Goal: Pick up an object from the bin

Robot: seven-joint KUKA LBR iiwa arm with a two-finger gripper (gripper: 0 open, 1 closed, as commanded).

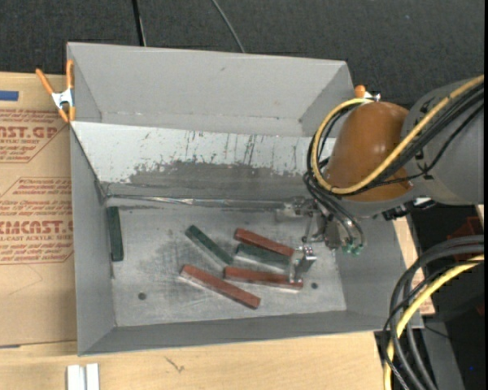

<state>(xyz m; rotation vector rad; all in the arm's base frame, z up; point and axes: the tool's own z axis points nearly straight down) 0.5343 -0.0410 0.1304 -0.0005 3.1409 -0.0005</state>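
My gripper (302, 268) is low in the right part of the bin, open, at the right end of a small cluster of bars. One fingertip (307, 254) stands by the right end of a red-brown bar (263, 241) and a dark green bar (260, 256). The other fingertip (296, 283) is at the right end of a second red-brown bar (260, 277), which lies flat on the floor. Whether that bar's end sits between the fingers I cannot tell. Nothing is lifted.
A third red-brown bar (220, 286) lies front-left of the cluster and another dark green bar (207, 244) lies to its left. A green bar (114, 234) rests along the left wall. The arm with its orange cover and cables hangs over the bin's right side.
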